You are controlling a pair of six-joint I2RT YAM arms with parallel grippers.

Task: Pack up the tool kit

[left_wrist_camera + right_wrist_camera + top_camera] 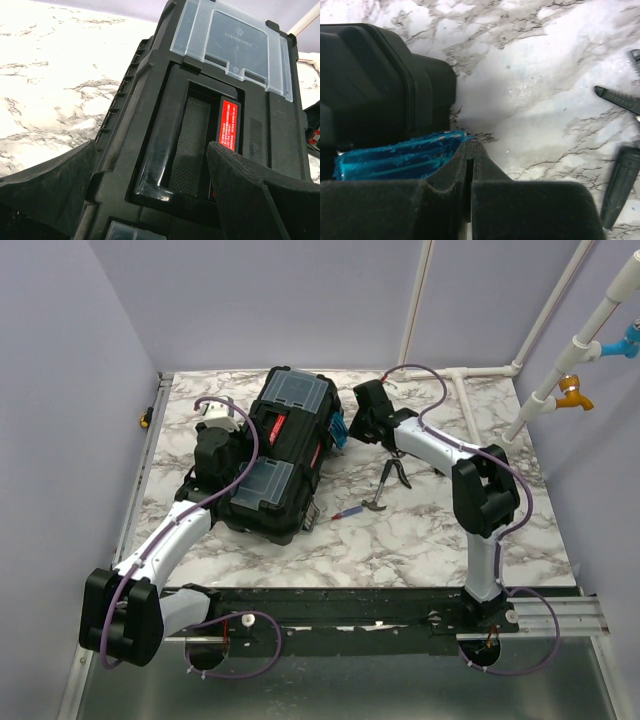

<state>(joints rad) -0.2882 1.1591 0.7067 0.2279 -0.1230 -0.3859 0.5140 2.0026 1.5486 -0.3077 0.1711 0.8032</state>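
While lid-down, toolbox point(283, 452) with pliers point(390, 480) outside on table point(400, 540).

Counted: one toolbox point(280, 455), one pair pliers point(391, 478), one small hammer, one small screwdriver point(347, 513).

I have bare marble tabletop point(400, 550) along the near edge; the black plastic toolbox point(285, 440) and black-handled pliers point(393, 473) block mid-table.
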